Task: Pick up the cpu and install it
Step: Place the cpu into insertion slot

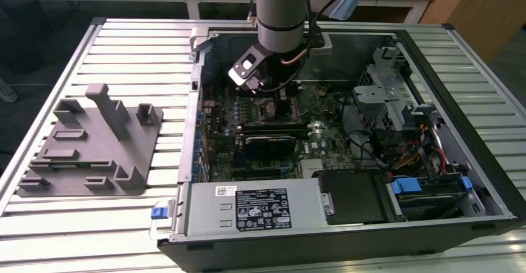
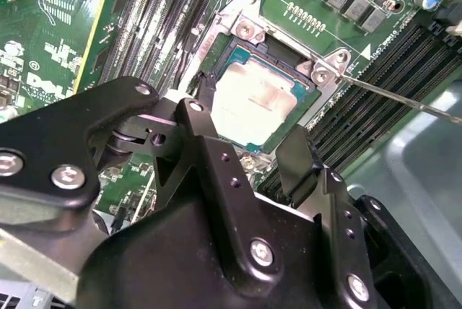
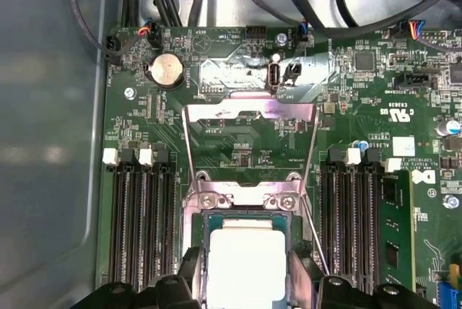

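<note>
The cpu point(image 2: 256, 103), a small square chip with a silver-white top and a thin dark rim, lies level inside the open socket point(image 2: 315, 72) on the motherboard. In the first wrist view the cpu point(image 3: 245, 266) sits just below the socket's raised metal load plate point(image 3: 249, 110). My gripper point(image 2: 249, 123) is low over the socket. Its two black fingers point(image 2: 204, 99) stand on opposite sides of the cpu but do not touch its edges yet. In the exterior view the gripper point(image 1: 261, 91) reaches down into the open computer case point(image 1: 460, 57).
Memory slots point(image 3: 141, 222) run along both sides of the socket, and the thin socket lever point(image 2: 404, 99) sticks out beside it. Cables point(image 1: 386, 143) and drive bays fill the case toward the exterior view's right. A grey plastic tray point(image 1: 86, 150) with upright posts stands at the exterior view's left.
</note>
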